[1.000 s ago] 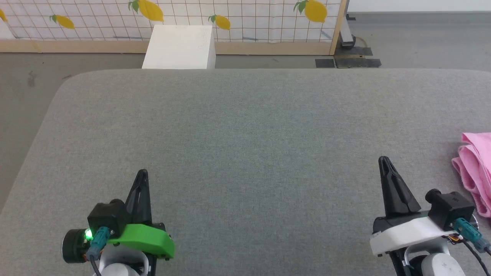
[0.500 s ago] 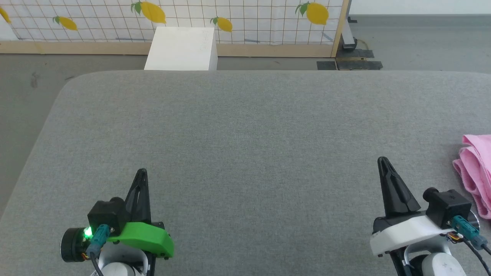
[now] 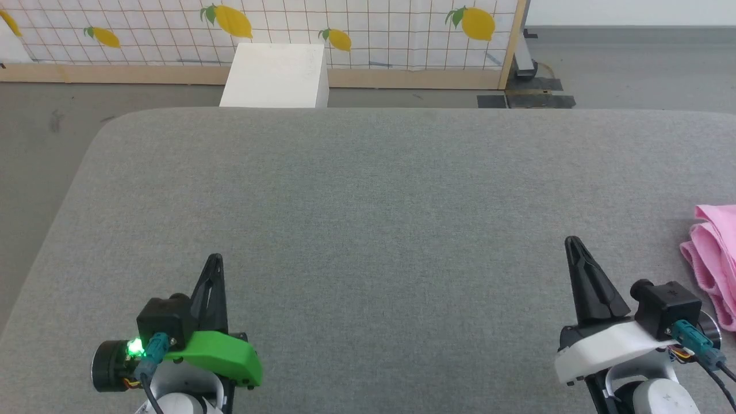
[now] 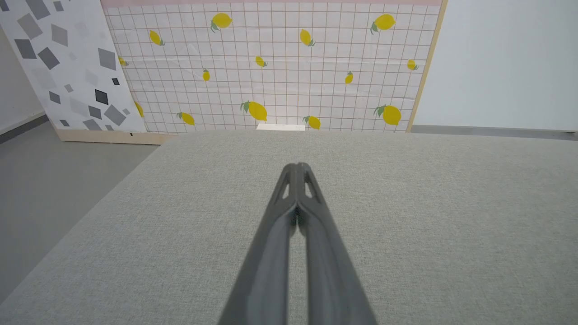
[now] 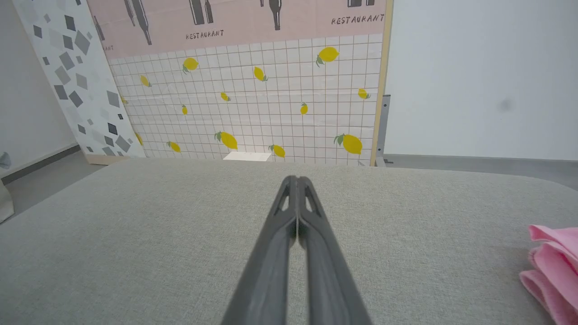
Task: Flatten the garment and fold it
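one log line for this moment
left gripper: jaws shut, empty | right gripper: jaws shut, empty | pants: bunched on table, right of right gripper, untouched

Two pincers (image 3: 214, 260) (image 3: 571, 242), one pink garment (image 3: 712, 261), one white box (image 3: 276, 75), one table (image 3: 368, 184).

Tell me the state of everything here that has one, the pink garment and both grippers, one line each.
garment: bunched in folds, not flattened, lying at the right side of the grey table, partly out of frame, touched by neither gripper.
left gripper: jaws shut, empty, over the table.
right gripper: jaws shut, empty, beside the garment but apart from it.
indicator light on the left wrist: lit green.
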Robot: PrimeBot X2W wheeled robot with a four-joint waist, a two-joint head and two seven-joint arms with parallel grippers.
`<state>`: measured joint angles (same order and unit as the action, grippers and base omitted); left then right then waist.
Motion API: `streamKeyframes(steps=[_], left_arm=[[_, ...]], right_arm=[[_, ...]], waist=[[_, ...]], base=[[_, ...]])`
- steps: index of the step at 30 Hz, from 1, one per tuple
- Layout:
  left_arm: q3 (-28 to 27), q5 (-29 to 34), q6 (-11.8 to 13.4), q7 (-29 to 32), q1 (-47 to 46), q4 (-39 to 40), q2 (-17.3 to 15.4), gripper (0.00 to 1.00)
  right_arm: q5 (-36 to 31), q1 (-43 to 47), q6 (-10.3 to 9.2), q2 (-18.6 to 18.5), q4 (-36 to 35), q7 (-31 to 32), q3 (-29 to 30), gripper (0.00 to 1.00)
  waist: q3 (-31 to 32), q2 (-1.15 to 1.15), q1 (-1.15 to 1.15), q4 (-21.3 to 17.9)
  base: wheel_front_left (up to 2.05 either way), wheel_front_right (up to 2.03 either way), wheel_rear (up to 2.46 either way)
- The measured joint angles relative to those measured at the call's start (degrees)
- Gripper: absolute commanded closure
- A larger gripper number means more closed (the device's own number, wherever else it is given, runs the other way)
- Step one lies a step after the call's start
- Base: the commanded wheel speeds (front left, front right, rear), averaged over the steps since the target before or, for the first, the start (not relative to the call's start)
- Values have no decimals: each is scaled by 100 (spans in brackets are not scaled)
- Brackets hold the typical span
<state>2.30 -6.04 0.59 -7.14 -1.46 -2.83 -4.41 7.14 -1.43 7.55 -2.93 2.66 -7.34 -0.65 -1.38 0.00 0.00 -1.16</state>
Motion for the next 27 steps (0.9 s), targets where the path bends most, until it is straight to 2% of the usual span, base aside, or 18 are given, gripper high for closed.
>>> streamKeyframes(steps=[27], left_arm=[[-99, 196, -10, 305, 27, 122, 49, 100]], right_arm=[[-292, 30, 0, 0, -102, 318, 31, 100]], waist=[[60, 0, 0, 51]], base=[[0, 0, 0]])
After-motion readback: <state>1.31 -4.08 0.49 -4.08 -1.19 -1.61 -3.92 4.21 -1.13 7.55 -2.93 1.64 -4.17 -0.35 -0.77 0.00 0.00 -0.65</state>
